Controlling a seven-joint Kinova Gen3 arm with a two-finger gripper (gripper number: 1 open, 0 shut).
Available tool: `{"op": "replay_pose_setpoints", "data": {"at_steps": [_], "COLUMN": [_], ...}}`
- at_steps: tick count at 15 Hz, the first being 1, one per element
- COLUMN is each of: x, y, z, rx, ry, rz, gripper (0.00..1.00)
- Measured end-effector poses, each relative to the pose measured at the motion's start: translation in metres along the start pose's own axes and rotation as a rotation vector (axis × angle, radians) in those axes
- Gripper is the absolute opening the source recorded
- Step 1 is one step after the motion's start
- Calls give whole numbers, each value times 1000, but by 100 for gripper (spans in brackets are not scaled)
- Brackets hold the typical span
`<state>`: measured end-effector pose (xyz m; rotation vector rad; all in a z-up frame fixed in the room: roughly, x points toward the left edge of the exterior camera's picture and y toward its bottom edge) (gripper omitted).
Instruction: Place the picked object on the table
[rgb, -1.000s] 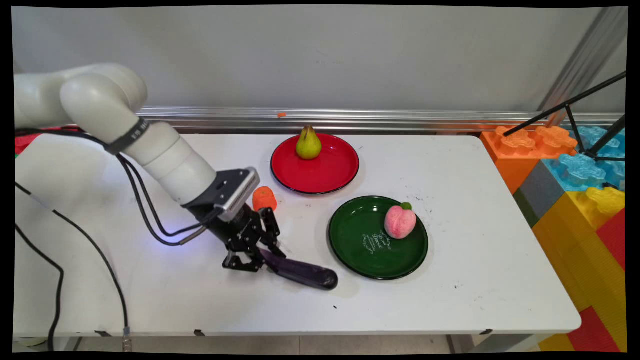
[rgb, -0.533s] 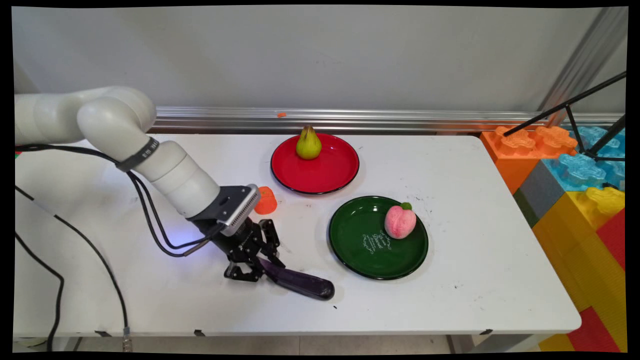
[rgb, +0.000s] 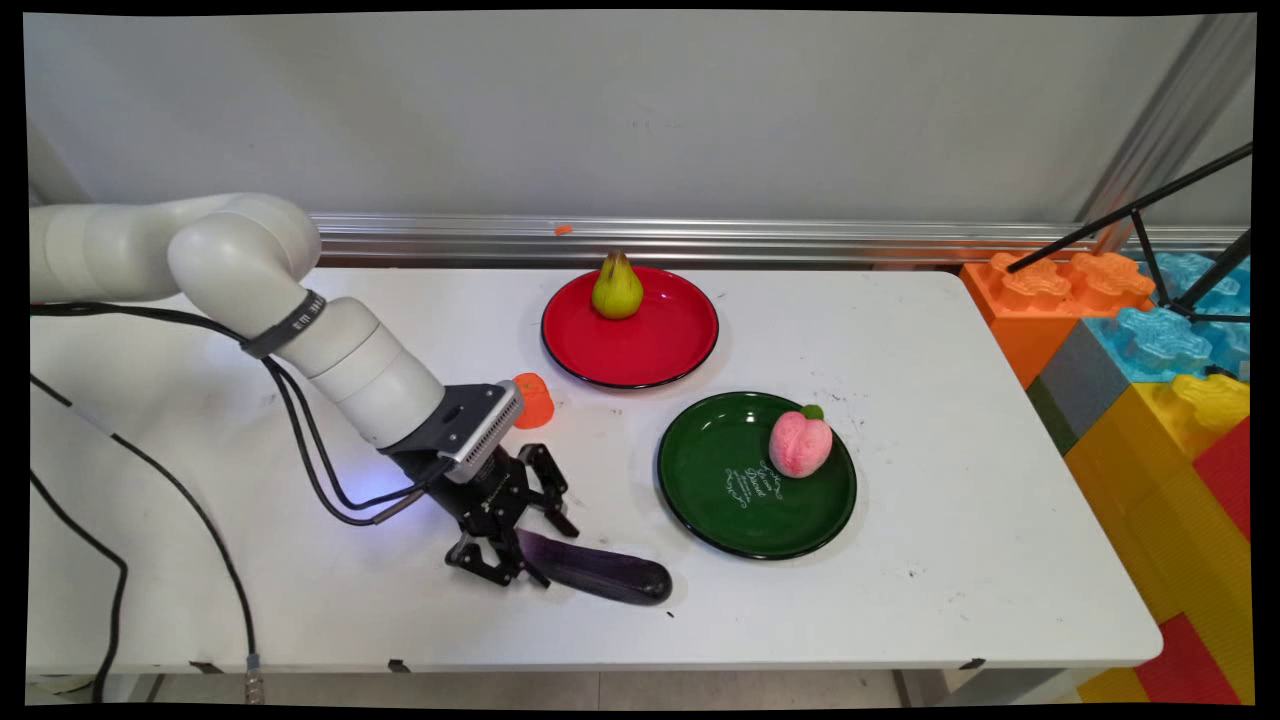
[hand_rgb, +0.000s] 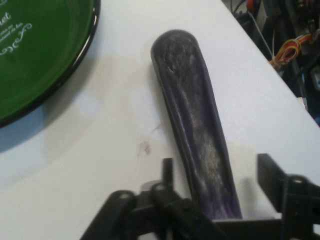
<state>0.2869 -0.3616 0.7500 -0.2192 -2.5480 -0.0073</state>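
- Since 1 s ago the gripper (rgb: 528, 548) has opened; its 2 fingers (hand_rgb: 271, 181) now stand spread on either side of the eggplant (rgb: 600, 574), which lies flat on the white table (rgb: 900, 330) near its front edge
- Behind the hand sits an orange fruit (rgb: 535, 399)
- Further right, a red plate (rgb: 640, 350) holds a pear (rgb: 617, 287)
- Just right of the eggplant, a green plate (rgb: 730, 490) carries a peach (rgb: 799, 443)

My hand (rgb: 528, 553) now stands open around the near end of the eggplant (rgb: 598, 573), its fingers (hand_rgb: 272, 182) spread apart where a second ago they pinched it. The eggplant lies flat on the bench (rgb: 900, 330), and my arm sits lower.
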Motion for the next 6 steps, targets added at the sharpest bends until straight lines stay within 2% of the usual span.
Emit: {"op": "replay_pose_setpoints", "data": {"at_steps": [6], "x": [1], "y": [-2], "z": [-3], "rx": [4], "ry": [10], "rz": [-13], "gripper": [100]}}
